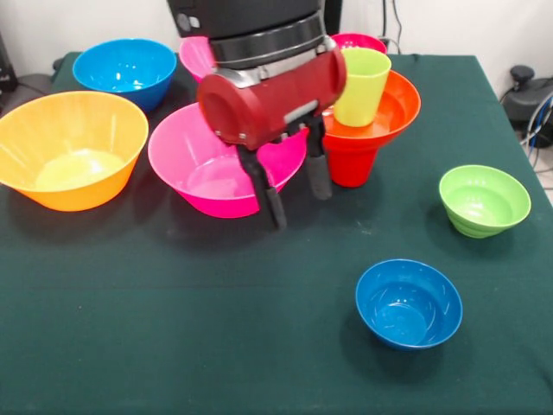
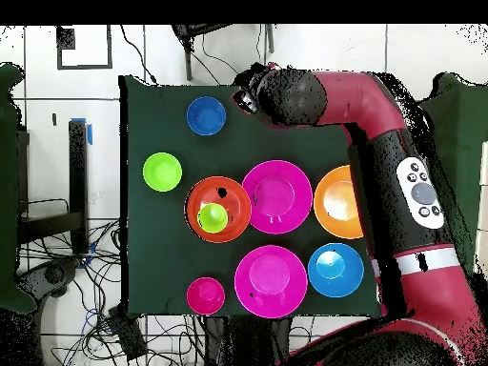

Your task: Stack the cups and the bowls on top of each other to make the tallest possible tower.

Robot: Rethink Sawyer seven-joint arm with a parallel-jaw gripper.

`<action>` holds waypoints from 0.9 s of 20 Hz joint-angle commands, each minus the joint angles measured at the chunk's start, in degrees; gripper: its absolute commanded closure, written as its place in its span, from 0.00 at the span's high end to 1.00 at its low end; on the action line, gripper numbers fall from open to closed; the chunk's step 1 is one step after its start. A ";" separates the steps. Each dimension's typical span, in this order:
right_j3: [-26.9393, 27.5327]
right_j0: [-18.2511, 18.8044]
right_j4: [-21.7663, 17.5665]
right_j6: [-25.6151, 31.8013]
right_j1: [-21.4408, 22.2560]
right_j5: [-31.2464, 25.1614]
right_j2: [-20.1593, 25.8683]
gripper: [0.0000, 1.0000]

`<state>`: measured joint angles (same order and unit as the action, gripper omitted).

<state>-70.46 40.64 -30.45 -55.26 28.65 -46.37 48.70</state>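
Front view. Lime-green plastic tumbler (image 1: 361,85) stands in wide red-orange plastic bowl (image 1: 399,108), which sits on red plastic cup (image 1: 352,162). Left of this stack: big pink plastic bowl (image 1: 207,173), then big yellow-orange plastic bowl (image 1: 71,149). Mid-sized blue plastic bowl (image 1: 125,71) behind that. Small green plastic bowl (image 1: 484,199) right of stack; small blue plastic bowl (image 1: 408,303) nearest the front table (image 1: 173,328) edge.

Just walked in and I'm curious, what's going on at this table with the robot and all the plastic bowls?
A red and black robot arm is building a tower of plastic pieces: a red cup at the bottom, a wide red-orange bowl on it, a lime-green cup inside. The open, empty gripper hangs beside it, in front of a big pink bowl. A small green bowl and a small blue bowl sit loose on the green tablecloth.
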 commanded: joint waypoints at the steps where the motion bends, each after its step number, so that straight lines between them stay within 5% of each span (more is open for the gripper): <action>1: -3.51 -3.64 -0.27 -7.03 -1.17 2.31 -4.39 1.00; 14: -6.68 -9.04 2.18 -14.37 3.78 3.14 -8.79 1.00; 18: -6.77 -13.23 1.78 -18.32 4.93 3.21 -11.63 1.00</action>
<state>-72.73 32.07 -28.20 -58.81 31.70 -45.18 43.47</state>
